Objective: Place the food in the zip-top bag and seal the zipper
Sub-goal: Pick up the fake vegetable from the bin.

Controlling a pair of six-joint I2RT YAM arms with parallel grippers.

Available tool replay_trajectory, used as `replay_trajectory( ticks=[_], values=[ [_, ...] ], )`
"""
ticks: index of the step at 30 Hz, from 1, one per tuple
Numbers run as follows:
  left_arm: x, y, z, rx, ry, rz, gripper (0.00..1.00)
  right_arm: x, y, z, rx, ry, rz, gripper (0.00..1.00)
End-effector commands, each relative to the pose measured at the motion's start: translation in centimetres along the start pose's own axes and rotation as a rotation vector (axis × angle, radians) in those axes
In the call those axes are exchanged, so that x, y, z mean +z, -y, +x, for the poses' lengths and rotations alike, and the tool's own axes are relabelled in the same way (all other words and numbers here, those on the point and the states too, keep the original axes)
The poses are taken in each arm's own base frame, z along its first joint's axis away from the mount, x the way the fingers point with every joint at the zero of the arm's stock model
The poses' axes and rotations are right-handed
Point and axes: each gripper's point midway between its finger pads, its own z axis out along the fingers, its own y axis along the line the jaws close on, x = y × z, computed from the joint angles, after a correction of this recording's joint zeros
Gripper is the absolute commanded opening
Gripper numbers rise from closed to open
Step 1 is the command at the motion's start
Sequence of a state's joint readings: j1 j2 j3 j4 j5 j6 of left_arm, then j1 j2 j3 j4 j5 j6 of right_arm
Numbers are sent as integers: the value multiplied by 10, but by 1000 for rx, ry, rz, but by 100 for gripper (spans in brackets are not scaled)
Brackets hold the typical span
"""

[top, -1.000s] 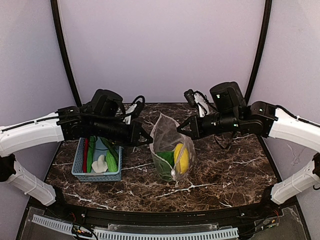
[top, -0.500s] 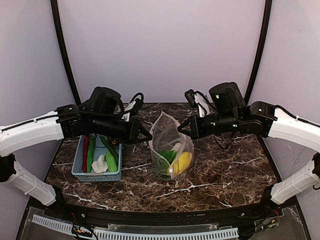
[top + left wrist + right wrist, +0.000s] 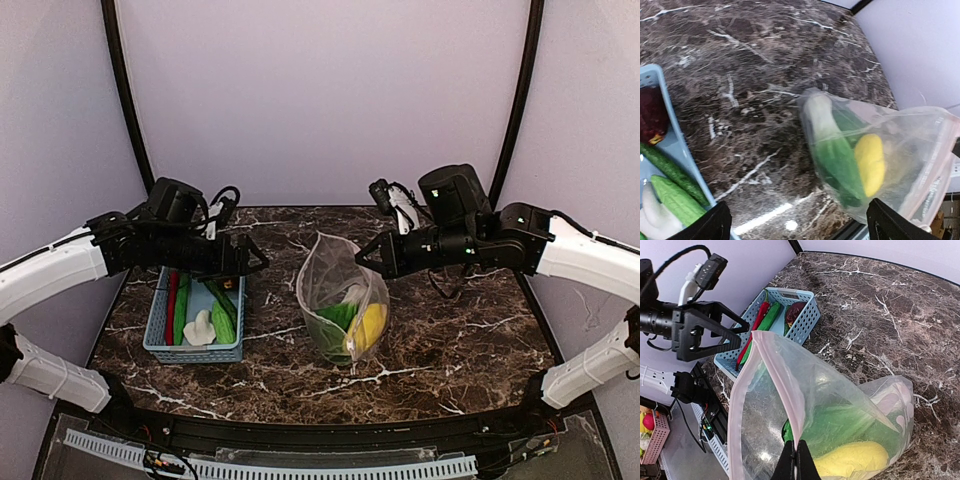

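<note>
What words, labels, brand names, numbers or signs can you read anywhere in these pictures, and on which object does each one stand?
None can be read.
The zip-top bag is clear and unprinted, and the food in it carries no text.
The blue basket shows no label.
The left arm and right arm show no legible marking in any view.

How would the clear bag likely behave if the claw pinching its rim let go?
The zip-top bag would probably slump: its film looks thin and crinkled. Its mouth likely sags, since only the right claw holds it up.
</note>
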State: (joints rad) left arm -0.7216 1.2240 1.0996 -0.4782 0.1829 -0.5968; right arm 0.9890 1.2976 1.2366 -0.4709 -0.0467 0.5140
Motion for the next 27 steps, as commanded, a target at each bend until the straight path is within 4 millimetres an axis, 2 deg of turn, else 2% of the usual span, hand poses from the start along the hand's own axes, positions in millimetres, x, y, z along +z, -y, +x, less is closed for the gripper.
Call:
replay_trajectory(
  ticks=[1,7,11,15,17,22,27],
  values=[
    [1,-60,21,-50,-53,-160,95,-4,-10,-11,-6,38,-27,0],
    [8,-129,40,-129,-90,-322,96,-3,-11,-12,-9,38,-28,0],
    [6,-159,49,-136,-105,-418,87,-2,-10,-11,-10,35,-27,0],
    [9,-182,63,-153,-160,-474,72,-1,-10,-12,-13,33,-24,0],
    [10,-193,70,-160,-184,-504,68,-1,-11,-13,-15,34,-27,0],
    [8,-213,76,-181,-186,-560,64,0,-12,-15,-18,34,-26,0],
    [16,-225,85,-194,-204,-569,56,1,-12,-14,-17,28,-26,0]
  ],
)
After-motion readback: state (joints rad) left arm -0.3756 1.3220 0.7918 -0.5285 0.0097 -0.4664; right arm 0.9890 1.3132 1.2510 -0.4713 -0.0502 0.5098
